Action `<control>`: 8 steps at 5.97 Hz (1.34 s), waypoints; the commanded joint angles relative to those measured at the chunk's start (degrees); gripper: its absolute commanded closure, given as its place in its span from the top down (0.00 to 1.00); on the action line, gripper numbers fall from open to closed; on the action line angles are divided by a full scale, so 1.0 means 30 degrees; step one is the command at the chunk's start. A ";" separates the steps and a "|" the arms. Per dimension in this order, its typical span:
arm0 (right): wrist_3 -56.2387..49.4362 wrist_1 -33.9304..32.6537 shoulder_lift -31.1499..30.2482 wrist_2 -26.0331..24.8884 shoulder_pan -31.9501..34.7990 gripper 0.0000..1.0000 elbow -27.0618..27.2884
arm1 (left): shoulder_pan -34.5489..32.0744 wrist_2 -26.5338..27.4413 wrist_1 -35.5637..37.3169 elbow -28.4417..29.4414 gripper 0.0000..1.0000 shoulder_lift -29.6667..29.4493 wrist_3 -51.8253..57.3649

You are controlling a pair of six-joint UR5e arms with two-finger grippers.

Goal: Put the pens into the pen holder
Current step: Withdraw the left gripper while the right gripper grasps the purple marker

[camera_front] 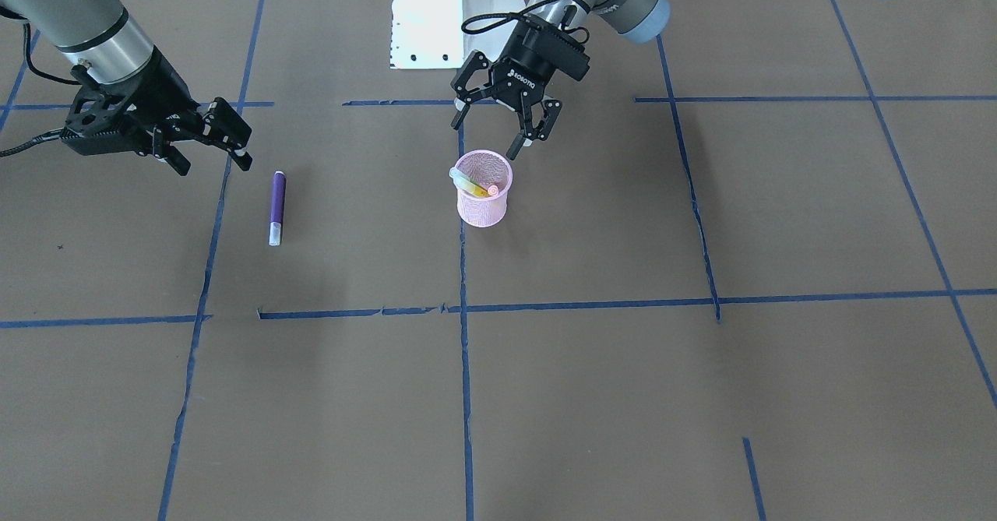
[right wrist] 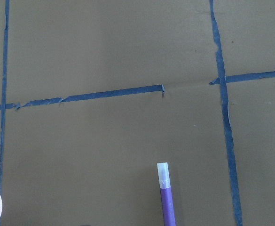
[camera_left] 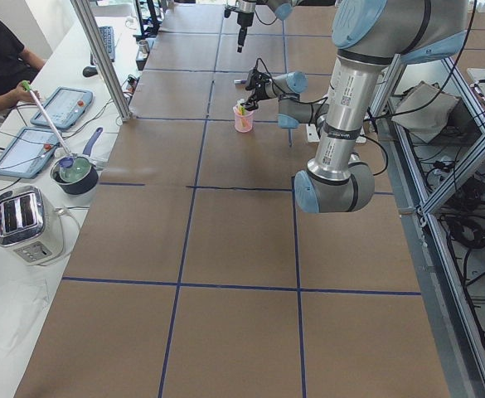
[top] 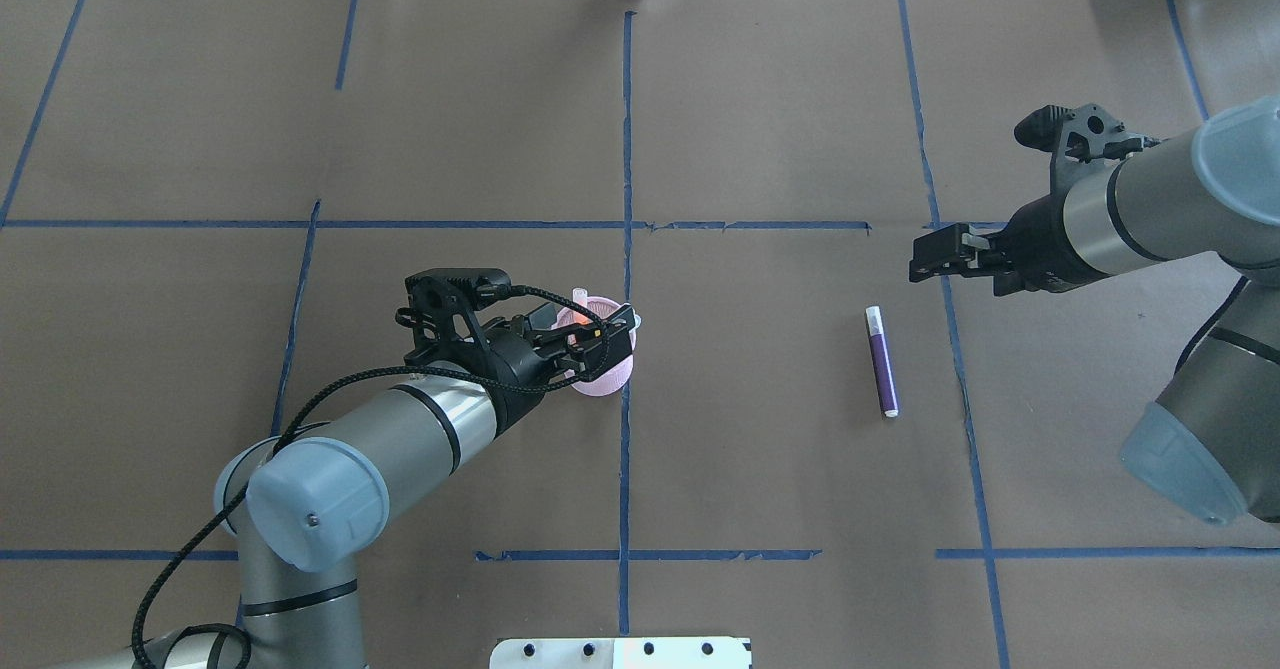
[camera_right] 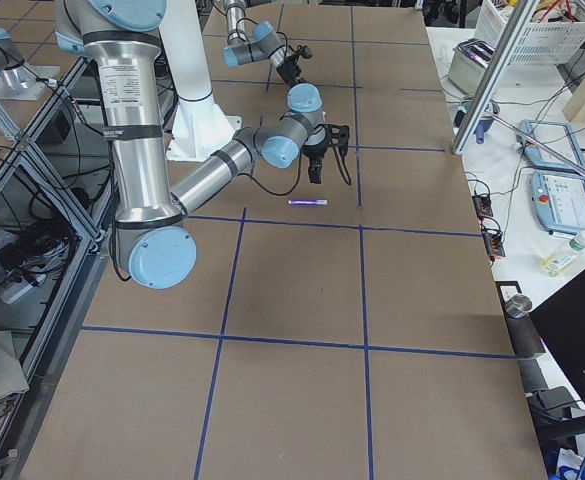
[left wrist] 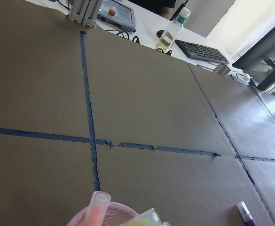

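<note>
The pink mesh pen holder [camera_front: 483, 198] stands at the table's middle with a green pen [camera_front: 470, 184] and an orange pen [camera_front: 491, 191] leaning inside it. My left gripper [camera_front: 484, 138] is open and empty just above and behind its rim; in the overhead view [top: 612, 334] it covers part of the holder [top: 603, 381]. The purple pen [camera_front: 277, 207] lies flat on the paper, cap end away from the robot. My right gripper [camera_front: 214, 167] is open and empty, well above the table beside the pen's far side. The right wrist view shows the purple pen [right wrist: 166, 200] below it.
Brown paper with blue tape lines [top: 626, 199] covers the table. A white base plate [camera_front: 436, 15] sits at the robot's edge. Operator tablets and a toaster [camera_left: 26, 224] sit off the table's far side.
</note>
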 commanded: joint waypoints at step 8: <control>-0.3353 -0.6312 0.4636 0.0662 -0.2303 0.99 -0.5758 | -1.1927 -1.6244 0.6615 -0.1206 1.00 0.7753 0.9550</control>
